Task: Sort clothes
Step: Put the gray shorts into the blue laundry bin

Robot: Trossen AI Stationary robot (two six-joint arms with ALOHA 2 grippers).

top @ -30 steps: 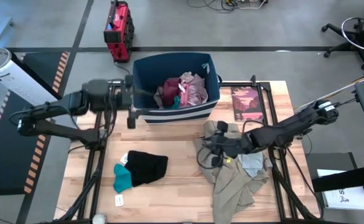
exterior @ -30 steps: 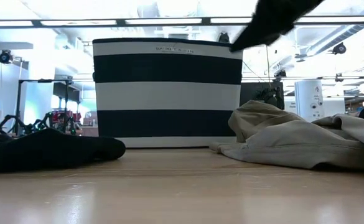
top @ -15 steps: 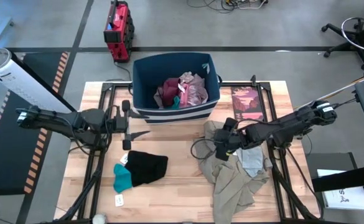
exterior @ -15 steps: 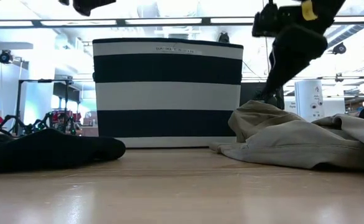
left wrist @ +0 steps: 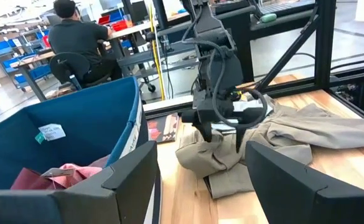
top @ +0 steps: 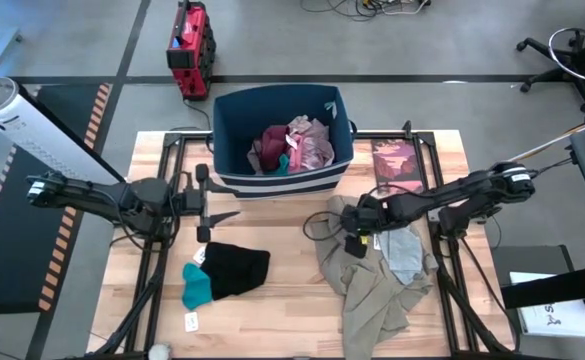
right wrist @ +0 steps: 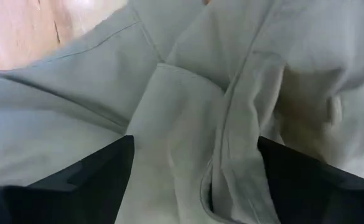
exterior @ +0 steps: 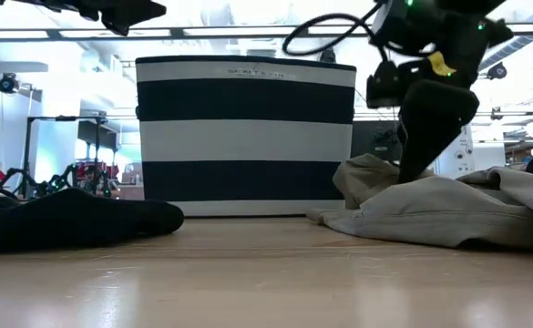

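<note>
The right gripper (top: 348,226) is wide apart, pressing down on the khaki trousers (top: 377,290). The left gripper (top: 212,203) waits apart beside the striped bin (top: 234,120).

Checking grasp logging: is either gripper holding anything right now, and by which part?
Nothing is held. The right gripper is open, down over the khaki trousers at their bunched end nearest the bin. The left gripper is open and empty.

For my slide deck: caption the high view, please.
Open right gripper descends onto crumpled khaki-beige trousers; open left gripper waits beside navy striped fabric bin.
</note>
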